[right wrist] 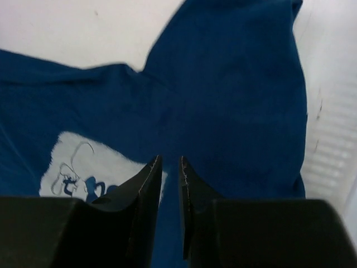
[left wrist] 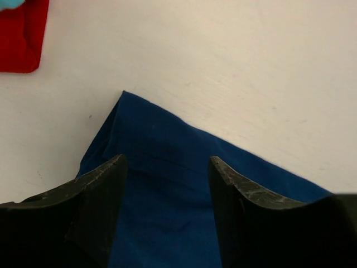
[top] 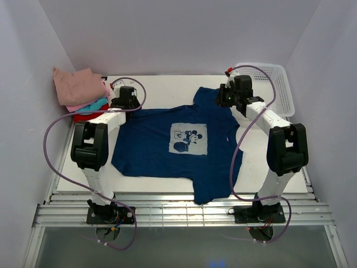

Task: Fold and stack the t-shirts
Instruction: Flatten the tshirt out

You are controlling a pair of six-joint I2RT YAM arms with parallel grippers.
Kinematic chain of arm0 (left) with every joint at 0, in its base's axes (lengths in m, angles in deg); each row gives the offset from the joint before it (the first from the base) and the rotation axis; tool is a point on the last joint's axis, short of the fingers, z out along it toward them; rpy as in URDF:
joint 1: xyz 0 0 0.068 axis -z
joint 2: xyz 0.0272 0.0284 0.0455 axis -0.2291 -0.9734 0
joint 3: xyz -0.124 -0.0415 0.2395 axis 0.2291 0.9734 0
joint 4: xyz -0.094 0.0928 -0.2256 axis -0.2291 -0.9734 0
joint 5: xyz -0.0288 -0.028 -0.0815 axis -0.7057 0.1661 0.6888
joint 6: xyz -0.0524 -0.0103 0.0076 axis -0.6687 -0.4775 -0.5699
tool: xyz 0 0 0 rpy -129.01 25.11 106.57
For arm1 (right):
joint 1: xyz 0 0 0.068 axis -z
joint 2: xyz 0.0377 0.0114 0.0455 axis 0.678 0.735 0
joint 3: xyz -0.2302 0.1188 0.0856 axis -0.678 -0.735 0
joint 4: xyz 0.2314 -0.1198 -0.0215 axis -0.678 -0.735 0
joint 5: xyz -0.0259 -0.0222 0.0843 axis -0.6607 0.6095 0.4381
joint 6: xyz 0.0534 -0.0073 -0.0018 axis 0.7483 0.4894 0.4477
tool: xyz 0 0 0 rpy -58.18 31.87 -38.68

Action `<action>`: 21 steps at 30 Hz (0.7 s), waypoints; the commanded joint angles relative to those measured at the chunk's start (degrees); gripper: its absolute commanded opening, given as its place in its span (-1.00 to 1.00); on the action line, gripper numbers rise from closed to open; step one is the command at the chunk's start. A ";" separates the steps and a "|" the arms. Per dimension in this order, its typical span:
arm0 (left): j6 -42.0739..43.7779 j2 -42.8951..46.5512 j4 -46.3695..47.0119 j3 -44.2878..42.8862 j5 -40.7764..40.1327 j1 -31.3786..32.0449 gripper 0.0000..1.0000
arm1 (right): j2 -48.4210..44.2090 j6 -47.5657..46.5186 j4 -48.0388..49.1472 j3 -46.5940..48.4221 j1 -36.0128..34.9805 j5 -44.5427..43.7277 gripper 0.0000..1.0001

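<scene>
One white table (top: 162, 84) carries everything. A navy blue tee (top: 148, 151) lies spread flat across its middle, chest side up, collar toward the right and hem toward the left. One sleeve points to the far side and the other hangs over the near edge.

The white mesh basket (top: 278, 84) sits at the far right corner, just beyond the right arm. At the far left corner stands a stack of folded tees, well apart from the basket and just beside the navy tee's hem. It has a loosely folded dusty-pink tee (top: 78, 82) on top, a pink one (top: 75, 106) and a teal one (top: 101, 104) under it, and a red tee (top: 83, 116) at the bottom.

The pale square mouse print (top: 188, 138) sits in the middle of the navy tee.

The left gripper (left wrist: 167, 162) hangs over the far left hem corner with its jaws spread wide and holding nothing. The pointed corner of cloth lies flat on the table between and below the fingers.

The right gripper (right wrist: 170, 161) hovers over the far sleeve and shoulder. Its jaws stand almost together with a thin slit between them, and no cloth shows pinched in it.
</scene>
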 commanded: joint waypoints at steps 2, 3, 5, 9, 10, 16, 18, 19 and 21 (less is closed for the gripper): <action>2.12 -2.69 -3.94 -3.71 -2.67 -1.41 0.40 | -1.29 -1.04 -0.63 -3.98 -0.52 -1.78 -0.53; 2.20 -3.21 -3.94 -3.71 -2.67 -1.67 0.40 | -1.20 -0.86 -0.53 -4.34 -0.61 -1.42 -0.52; 2.29 -3.48 -3.77 -3.36 -3.28 -1.85 0.40 | -0.85 -0.86 -0.71 -4.52 -0.78 -1.42 -0.53; 2.47 -3.48 -3.07 -2.48 -3.73 -1.93 0.40 | 0.38 -0.77 -1.06 -4.35 -1.14 -0.98 -0.53; 2.56 -3.40 -2.98 -2.30 -3.90 -1.93 0.40 | 0.64 -0.86 -1.06 -4.34 -1.22 -0.89 -0.53; 3.00 -4.45 -2.45 -2.48 -3.55 -2.29 0.41 | 2.49 -0.95 -1.32 -3.91 -1.66 -1.07 -0.54; 3.00 -5.41 -2.45 -3.18 -2.85 -2.37 0.41 | 3.19 -0.95 -1.32 -3.91 -1.66 -1.94 -0.55; 3.00 -6.11 -2.45 -3.44 -2.76 -2.46 0.41 | 3.71 -0.86 -1.50 -3.73 -1.66 -2.38 -0.56; 2.91 -6.56 -2.45 -3.88 -2.67 -2.46 0.41 | 4.59 -1.03 -1.76 -3.20 -1.66 -2.91 -0.56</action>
